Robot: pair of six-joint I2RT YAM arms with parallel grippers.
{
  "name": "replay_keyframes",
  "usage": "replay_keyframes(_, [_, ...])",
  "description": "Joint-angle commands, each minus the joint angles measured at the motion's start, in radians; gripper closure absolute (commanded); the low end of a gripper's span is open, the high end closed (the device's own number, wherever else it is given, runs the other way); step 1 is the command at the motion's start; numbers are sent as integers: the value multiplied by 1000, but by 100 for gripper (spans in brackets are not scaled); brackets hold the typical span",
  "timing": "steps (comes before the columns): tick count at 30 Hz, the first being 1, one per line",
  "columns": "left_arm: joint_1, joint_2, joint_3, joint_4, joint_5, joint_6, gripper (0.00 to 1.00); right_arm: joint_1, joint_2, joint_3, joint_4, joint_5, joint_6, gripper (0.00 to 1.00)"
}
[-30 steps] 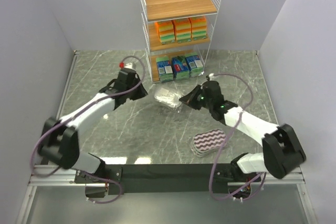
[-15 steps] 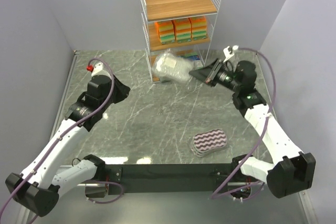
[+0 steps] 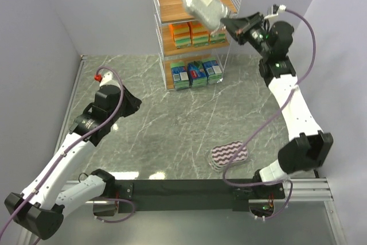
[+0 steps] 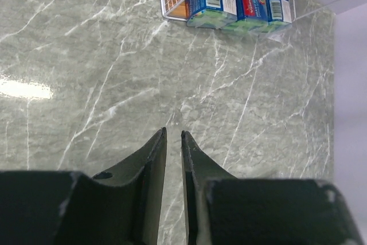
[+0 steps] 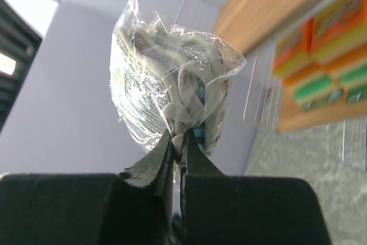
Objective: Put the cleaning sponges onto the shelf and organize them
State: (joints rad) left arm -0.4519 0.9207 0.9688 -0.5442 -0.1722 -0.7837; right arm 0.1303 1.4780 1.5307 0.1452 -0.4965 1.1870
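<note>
Over the shelf (image 3: 172, 5), silvery sponge (image 3: 203, 5) extends lengthwise from right pincer (image 3: 227, 23)

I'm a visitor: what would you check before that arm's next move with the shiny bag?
1. Grip on the silvery pack: ok, right end effector pinches its clear wrap.
2. Top tier free: ok, visible wood is bare.
3. Pack clears the shelf wire rim: cannot tell.
4. Left end effector out of the way: ok, empty, over the table.
5. All packs shelved: not ok, purple striped pack lies on the table.
</note>
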Motion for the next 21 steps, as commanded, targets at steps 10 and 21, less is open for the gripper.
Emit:
replay_keyframes(10, [4,-65,-35,6,39,-29,78,17,341,575,-260,271,88,100])
replay_keyframes(21, [2,-115,-47,6,63,-51,78,158,352,580,-298,582,171,100])
